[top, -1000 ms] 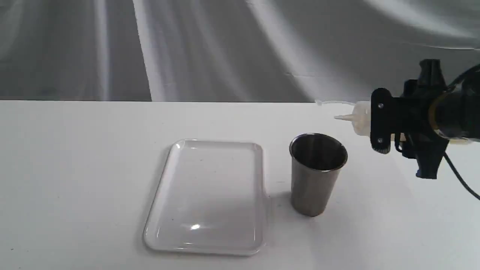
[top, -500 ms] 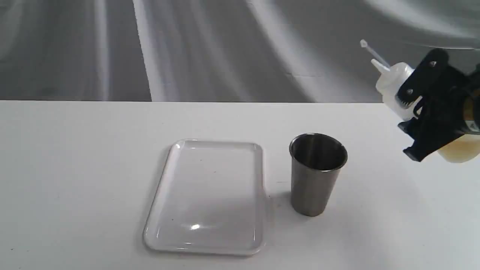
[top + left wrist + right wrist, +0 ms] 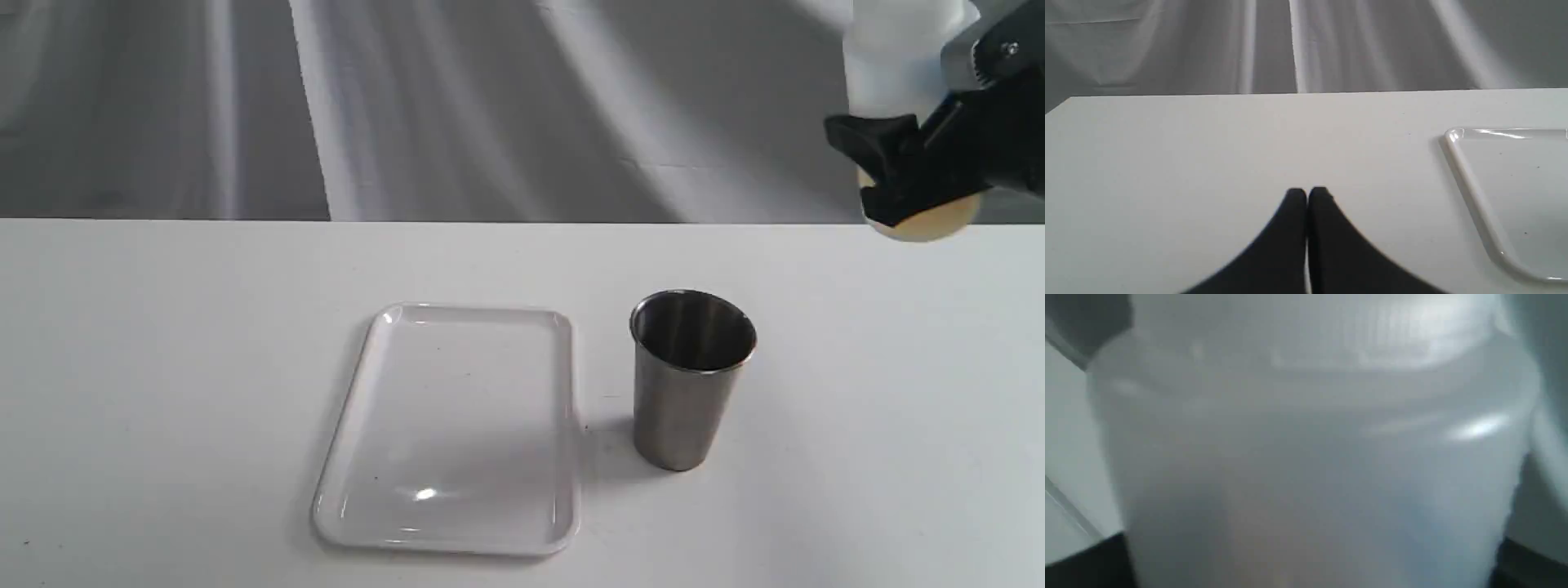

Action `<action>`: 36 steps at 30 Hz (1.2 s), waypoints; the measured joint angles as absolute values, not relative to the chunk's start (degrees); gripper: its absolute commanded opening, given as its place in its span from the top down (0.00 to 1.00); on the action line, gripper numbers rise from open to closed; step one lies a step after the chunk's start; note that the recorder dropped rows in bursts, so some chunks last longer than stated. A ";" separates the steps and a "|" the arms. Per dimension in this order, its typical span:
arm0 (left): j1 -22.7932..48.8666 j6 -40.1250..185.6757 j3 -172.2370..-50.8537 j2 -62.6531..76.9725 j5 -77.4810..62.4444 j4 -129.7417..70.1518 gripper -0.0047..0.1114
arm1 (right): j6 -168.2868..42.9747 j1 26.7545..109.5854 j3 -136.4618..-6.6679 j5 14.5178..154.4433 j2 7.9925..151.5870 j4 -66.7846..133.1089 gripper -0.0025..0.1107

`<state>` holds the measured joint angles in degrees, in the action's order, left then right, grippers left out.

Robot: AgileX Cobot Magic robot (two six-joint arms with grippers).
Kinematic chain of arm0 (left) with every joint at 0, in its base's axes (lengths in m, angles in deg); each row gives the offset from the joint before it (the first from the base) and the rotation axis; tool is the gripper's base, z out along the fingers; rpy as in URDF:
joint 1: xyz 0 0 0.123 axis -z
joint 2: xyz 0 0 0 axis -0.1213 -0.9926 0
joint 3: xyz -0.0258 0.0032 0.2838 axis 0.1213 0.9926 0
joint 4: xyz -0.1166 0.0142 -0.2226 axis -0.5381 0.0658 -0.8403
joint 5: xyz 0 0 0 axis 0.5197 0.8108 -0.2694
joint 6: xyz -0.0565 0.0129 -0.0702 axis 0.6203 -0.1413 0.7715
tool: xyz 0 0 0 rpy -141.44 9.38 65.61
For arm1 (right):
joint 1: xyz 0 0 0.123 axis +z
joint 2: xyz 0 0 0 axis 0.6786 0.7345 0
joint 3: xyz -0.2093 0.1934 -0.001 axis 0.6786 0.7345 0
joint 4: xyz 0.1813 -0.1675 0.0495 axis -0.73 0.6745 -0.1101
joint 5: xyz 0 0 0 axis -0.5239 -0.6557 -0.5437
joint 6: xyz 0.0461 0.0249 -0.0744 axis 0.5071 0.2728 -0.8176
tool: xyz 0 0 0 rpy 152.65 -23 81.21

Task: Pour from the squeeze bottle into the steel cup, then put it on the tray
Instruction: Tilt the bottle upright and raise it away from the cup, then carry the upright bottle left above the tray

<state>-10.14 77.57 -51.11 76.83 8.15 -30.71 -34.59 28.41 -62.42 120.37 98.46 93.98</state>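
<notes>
The squeeze bottle (image 3: 894, 69) hangs in the air at the top right of the exterior view, well above the table (image 3: 163, 327) and off to the right of the steel cup (image 3: 692, 380). Its long axis runs close to vertical, the upper end leaning very slightly toward the left of the view. The base faces down, with amber liquid settled in it, and the cap end points up, cut off by the top of the frame so the nozzle cannot be seen.

The right gripper (image 3: 886, 155) reaches in from the right edge, roughly level, its black jaws clamped across the lower part of the bottle's body. The right wrist view is filled by the frosted wall of the bottle.

The cup stands upright on the table, just beside the right edge of the tray (image 3: 347, 408), which lies flat.

The left gripper (image 3: 1306, 192) is held well above the table, away from the tray, jaws pressed together on nothing
</notes>
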 measured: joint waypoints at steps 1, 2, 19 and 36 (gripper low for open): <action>-10.14 77.57 -51.11 76.83 8.15 -30.71 0.96 | -34.48 28.41 -62.42 123.55 98.46 93.85 0.98; -10.14 77.57 -51.11 76.83 8.15 -30.71 0.96 | -34.48 28.41 -62.42 126.53 98.46 93.73 0.98; -10.14 77.57 -51.11 76.83 8.15 -30.71 0.96 | -34.16 30.91 -62.42 146.91 95.78 83.16 0.98; -10.14 77.57 -51.11 76.83 8.15 -30.71 0.96 | -31.40 43.41 -62.42 138.05 93.03 65.85 0.98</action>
<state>-10.14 77.57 -51.11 76.83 8.15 -30.71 -31.40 43.41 -62.42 138.05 93.03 65.85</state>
